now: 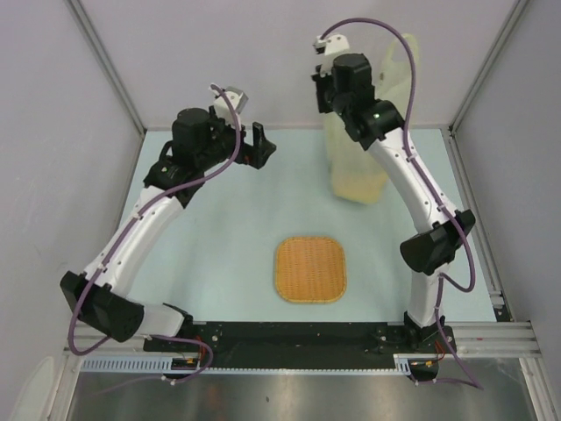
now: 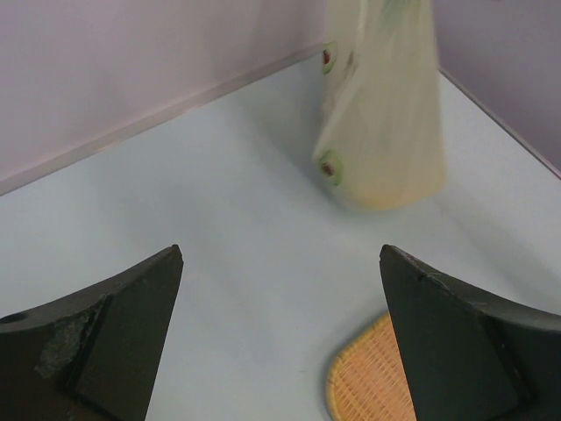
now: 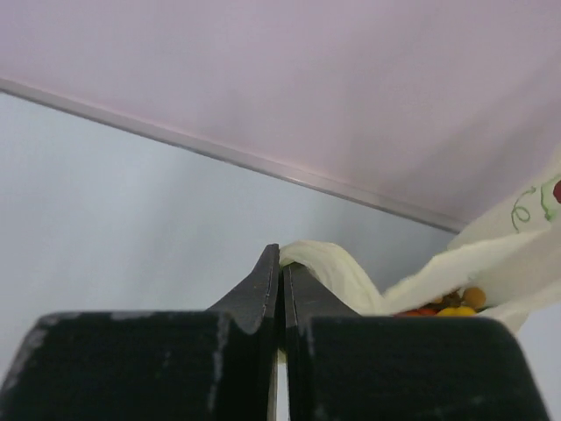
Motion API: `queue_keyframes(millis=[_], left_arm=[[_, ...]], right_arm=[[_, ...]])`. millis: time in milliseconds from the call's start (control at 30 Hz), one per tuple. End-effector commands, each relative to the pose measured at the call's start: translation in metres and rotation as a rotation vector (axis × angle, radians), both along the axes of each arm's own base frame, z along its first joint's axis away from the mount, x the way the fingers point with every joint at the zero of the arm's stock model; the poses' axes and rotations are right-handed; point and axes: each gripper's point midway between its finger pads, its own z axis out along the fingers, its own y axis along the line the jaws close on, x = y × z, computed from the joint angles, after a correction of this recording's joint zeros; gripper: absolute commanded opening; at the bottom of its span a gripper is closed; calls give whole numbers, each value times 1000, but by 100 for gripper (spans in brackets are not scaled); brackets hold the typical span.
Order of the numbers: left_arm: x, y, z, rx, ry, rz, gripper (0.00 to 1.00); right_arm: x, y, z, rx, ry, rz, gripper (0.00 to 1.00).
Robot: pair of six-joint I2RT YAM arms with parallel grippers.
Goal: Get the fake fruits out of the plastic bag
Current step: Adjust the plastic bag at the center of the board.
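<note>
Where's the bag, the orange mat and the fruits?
bag (image 1: 358, 171): top camera, on its bulging lower body.
orange mat (image 1: 309, 269): top camera, on its woven middle.
fruits (image 3: 473, 296): right wrist camera, on the small orange piece peeking out of the bag.

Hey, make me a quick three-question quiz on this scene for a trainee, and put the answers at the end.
1. True or false: the right gripper is shut on the plastic bag.
2. Multiple choice: the left gripper is A) open and empty, B) shut on a banana, C) gripping the bag's handle.
3. Short answer: where are the fake fruits?

Key: 1 true; 2 A; 3 inside the bag, seen through its opening in the right wrist view.
</note>
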Motion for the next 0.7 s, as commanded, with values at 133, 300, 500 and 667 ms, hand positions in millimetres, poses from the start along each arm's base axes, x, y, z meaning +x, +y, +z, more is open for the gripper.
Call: queue_keyframes(millis=[133, 300, 500, 667], left_arm=[[-26, 36, 37, 2, -142, 75, 100], [-30, 42, 41, 13, -169, 91, 100], [-6, 46, 52, 87, -262, 123, 100], [39, 41, 49, 124, -326, 185, 100]], right_arm=[[-66, 89, -22, -10, 53, 285, 0], [-100, 69, -57, -56, 142, 287, 0], [-133, 41, -85, -79, 224, 282, 0], [-172, 28, -86, -66, 234, 338, 0]])
